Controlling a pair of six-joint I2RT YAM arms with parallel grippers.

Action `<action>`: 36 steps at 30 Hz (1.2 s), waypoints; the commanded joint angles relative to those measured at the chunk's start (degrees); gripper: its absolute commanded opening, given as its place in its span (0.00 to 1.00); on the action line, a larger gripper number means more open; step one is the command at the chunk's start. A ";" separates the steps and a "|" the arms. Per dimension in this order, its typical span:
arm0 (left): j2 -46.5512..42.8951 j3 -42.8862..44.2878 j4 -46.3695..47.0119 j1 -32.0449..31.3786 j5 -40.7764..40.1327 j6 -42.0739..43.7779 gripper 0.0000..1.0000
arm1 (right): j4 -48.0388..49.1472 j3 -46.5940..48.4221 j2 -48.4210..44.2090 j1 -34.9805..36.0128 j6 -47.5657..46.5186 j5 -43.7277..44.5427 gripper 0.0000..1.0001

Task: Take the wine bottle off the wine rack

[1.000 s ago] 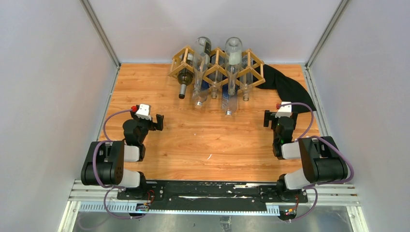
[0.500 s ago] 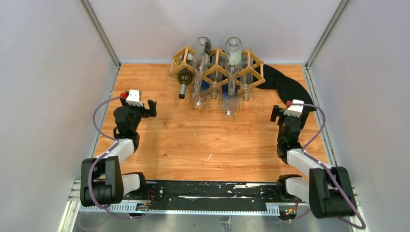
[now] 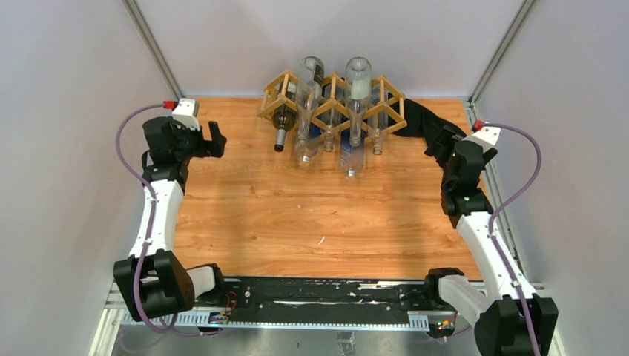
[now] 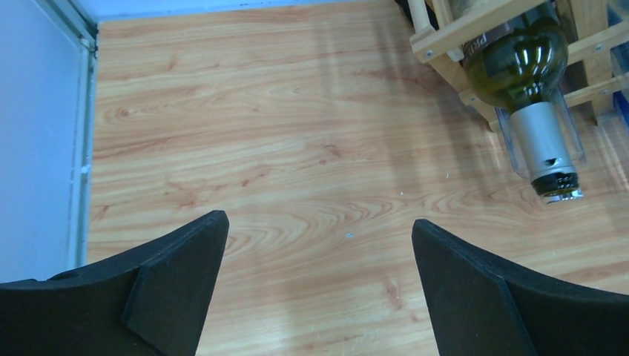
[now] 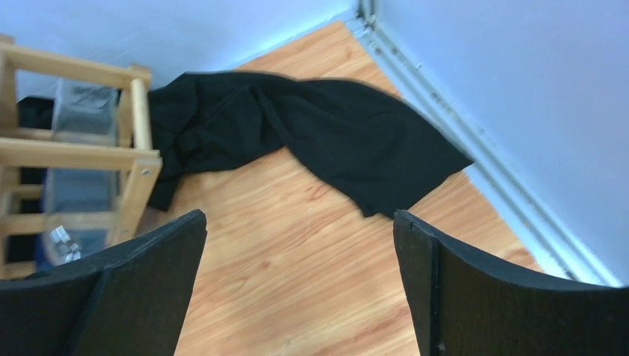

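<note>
The wine bottle (image 4: pixel 519 70) lies in the wine rack's (image 4: pixel 475 26) leftmost cell, neck out its near side — the left gripper (image 4: pixel 319 222), wide open and empty, sits nearer, left of the rack.

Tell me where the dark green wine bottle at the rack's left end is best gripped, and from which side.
Grip the foil-wrapped neck of the dark green wine bottle: it juts out of the wine rack toward the arms, slim and bare, while the rack cages the body. Probably come from the left with the open left tool.
</note>
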 commanded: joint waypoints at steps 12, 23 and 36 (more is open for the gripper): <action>4.49 15.69 -29.72 1.95 0.65 6.25 1.00 | -30.62 31.45 12.35 10.85 8.20 -13.92 0.99; 3.62 14.26 -32.62 2.00 2.96 8.25 1.00 | -43.04 62.49 36.77 35.15 8.61 -6.10 0.91; 0.49 12.66 -34.58 1.96 7.31 10.14 1.00 | -53.05 85.83 62.12 42.41 14.53 -1.86 0.88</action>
